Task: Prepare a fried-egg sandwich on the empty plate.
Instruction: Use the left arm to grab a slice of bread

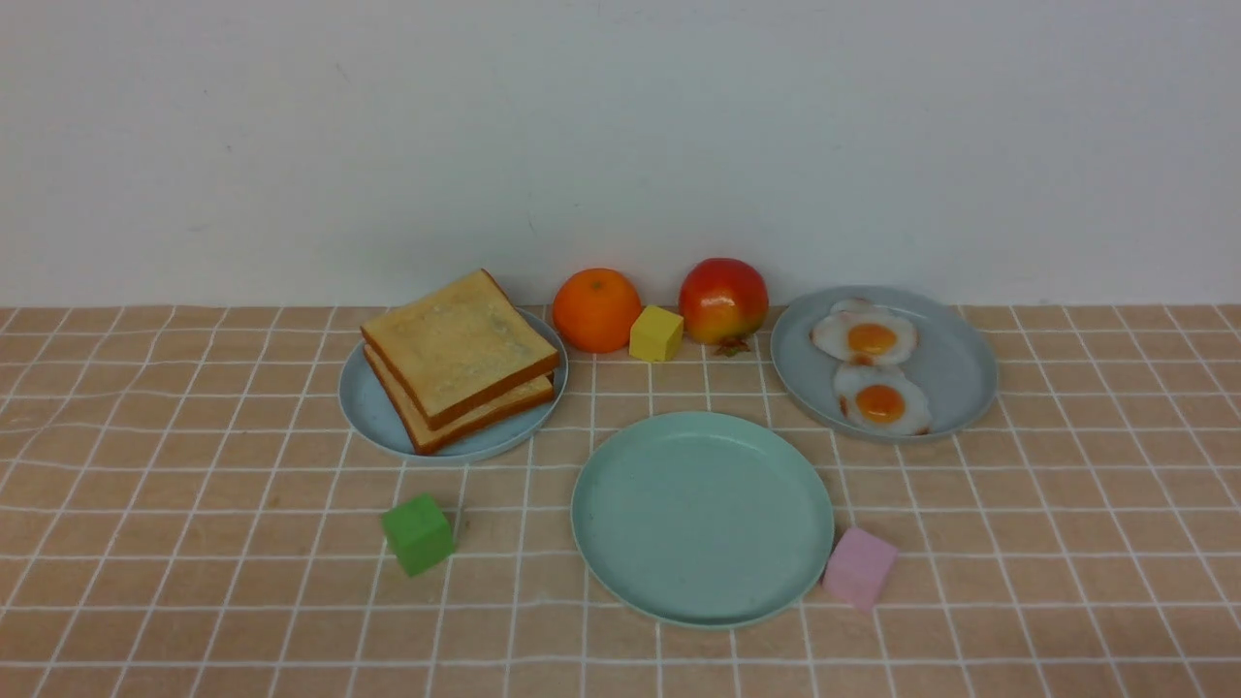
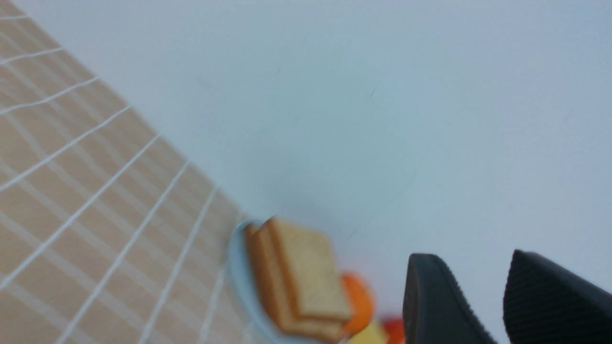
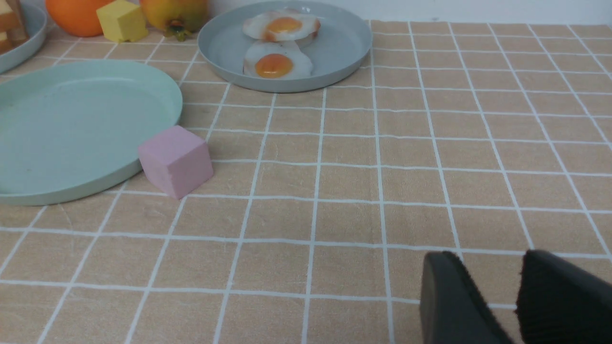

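Plainly, front view: neither arm shows. The mint-green plate (image 1: 702, 519) sits on the tabletop (image 1: 194, 582) in the near middle, bare. Behind it to the left, a light-blue plate (image 1: 364, 407) carries stacked toast slices (image 1: 461, 354), one corner overhanging the back rim. Behind to the right, a blue-grey plate (image 1: 955, 373) holds two fried eggs (image 1: 864, 336), one behind the other and touching. Between those two plates, by the wall: an orange (image 1: 596, 310), a yellow cube (image 1: 655, 333) and a red-yellow fruit (image 1: 723, 301). A green cube (image 1: 418, 533) stands apart from the mint-green plate on its left. A pink cube (image 1: 859, 569) is against that plate's near right rim. Open cloth runs across the near edge and both far sides.

Left wrist view: blurred. The left claw (image 2: 471, 267) is cut off at the frame corner. Its jaws are parted with only wall behind the gap, and it grips nothing. The toast stack and the light-blue plate lie beyond it. There are two slices.

Right wrist view: the right claw (image 3: 490, 260) is also cropped. Its jaws stand apart over bare cloth and hold nothing. The pink cube, the mint-green plate and the egg plate lie well ahead. The toast is barely visible at the frame edge.
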